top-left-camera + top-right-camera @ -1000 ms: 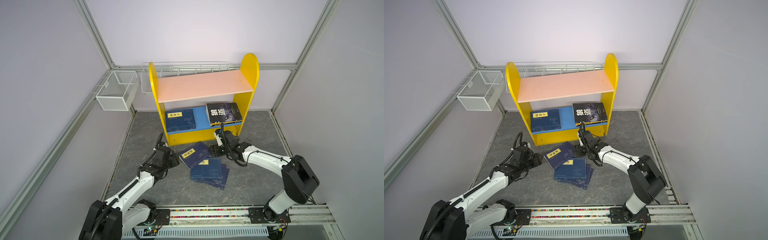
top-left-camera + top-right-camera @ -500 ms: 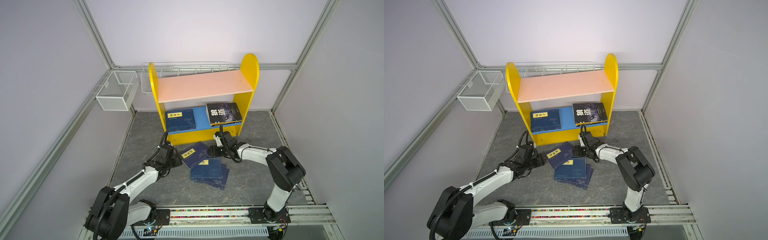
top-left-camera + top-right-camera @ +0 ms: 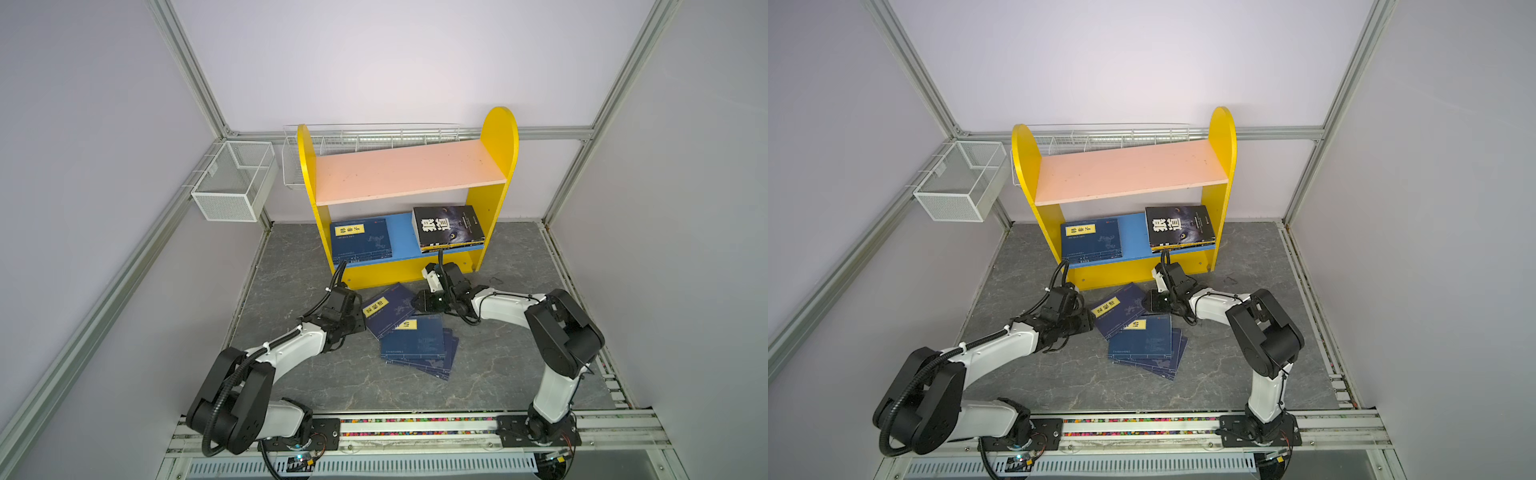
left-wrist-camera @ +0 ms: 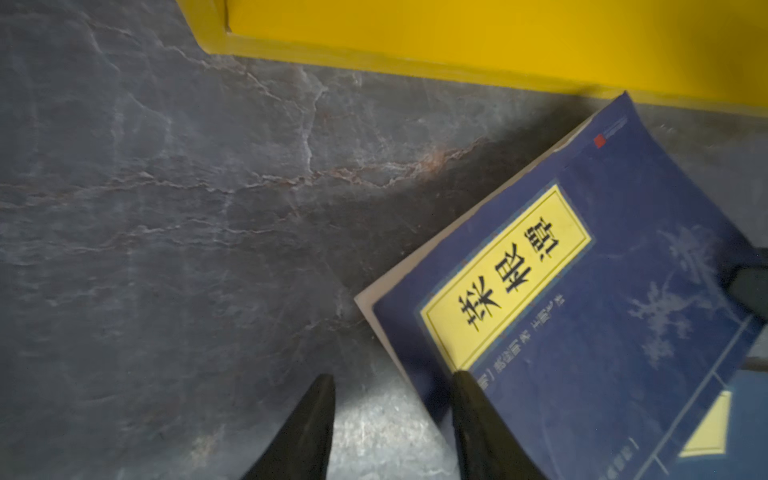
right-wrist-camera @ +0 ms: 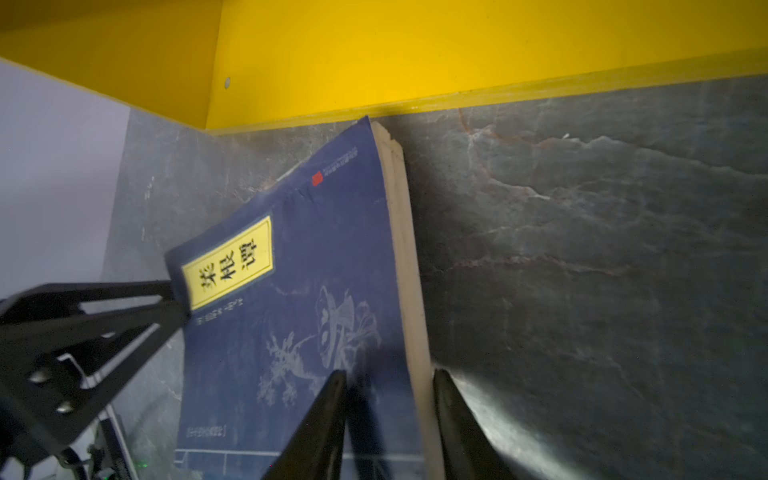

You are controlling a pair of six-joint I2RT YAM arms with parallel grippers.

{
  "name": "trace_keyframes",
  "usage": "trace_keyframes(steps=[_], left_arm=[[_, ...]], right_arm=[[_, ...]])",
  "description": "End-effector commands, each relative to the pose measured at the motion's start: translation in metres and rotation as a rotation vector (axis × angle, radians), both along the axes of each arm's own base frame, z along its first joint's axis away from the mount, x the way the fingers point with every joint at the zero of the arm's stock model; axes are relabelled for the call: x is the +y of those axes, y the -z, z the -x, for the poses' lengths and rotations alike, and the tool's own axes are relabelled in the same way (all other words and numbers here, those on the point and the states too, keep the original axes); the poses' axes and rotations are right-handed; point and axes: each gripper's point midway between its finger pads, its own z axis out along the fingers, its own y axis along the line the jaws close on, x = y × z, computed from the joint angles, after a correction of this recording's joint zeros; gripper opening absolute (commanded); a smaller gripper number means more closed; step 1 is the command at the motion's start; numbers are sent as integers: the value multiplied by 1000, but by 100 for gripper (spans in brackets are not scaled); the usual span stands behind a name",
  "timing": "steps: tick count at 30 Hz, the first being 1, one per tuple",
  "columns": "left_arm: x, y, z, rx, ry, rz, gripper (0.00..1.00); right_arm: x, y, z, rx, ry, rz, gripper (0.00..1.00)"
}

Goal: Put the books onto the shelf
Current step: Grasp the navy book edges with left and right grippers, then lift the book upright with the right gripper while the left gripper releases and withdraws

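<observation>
left pincer (image 4: 392,382) – apart, astride navy book (image 4: 582,291) corner | right pincer (image 5: 388,378) – astride its page edge, grip: cannot tell

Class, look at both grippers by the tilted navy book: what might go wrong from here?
The left gripper is at only a corner of the tilted navy book, so the book may slip or bend. That book overlaps the navy stack; lifting could drag it. It could hit the shelf close behind.

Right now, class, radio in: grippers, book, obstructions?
Left gripper open at navy book corner. Right gripper straddles its page edge, grip unclear. Book overlaps floor stack, far corner at shelf base.
</observation>
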Motion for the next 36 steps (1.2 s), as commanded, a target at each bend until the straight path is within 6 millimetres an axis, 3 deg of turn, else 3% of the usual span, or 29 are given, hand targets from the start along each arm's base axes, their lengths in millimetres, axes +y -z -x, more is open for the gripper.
trace_keyframes(steps=[1,7,12,16,20,22,26,28,33,36], left_arm=[[-7,5,-5,31,17,-40,44],[-14,22,-5,97,52,-82,42],[-18,22,-5,96,69,-75,39],[-21,19,-4,83,82,-67,39],[-20,15,-3,67,79,-64,39],[-13,11,-4,62,42,-77,39],[12,-14,-8,-20,-107,-99,42],[41,-36,-7,-90,-268,-124,44],[116,-75,17,-234,-638,-65,55],[136,-83,33,-274,-725,-23,56]], right_arm=[[5,-12,3,-26,-29,-60,27],[17,-40,10,-74,-88,-165,17],[31,-51,19,-92,-150,-205,23],[37,-48,20,-96,-163,-175,24],[34,-50,18,-112,-155,-168,9],[32,-56,20,-134,-162,-168,7],[29,-79,30,-178,-207,-196,7],[25,-94,35,-207,-225,-208,7],[15,-148,47,-304,-249,-263,7],[13,-185,45,-364,-230,-321,7]])
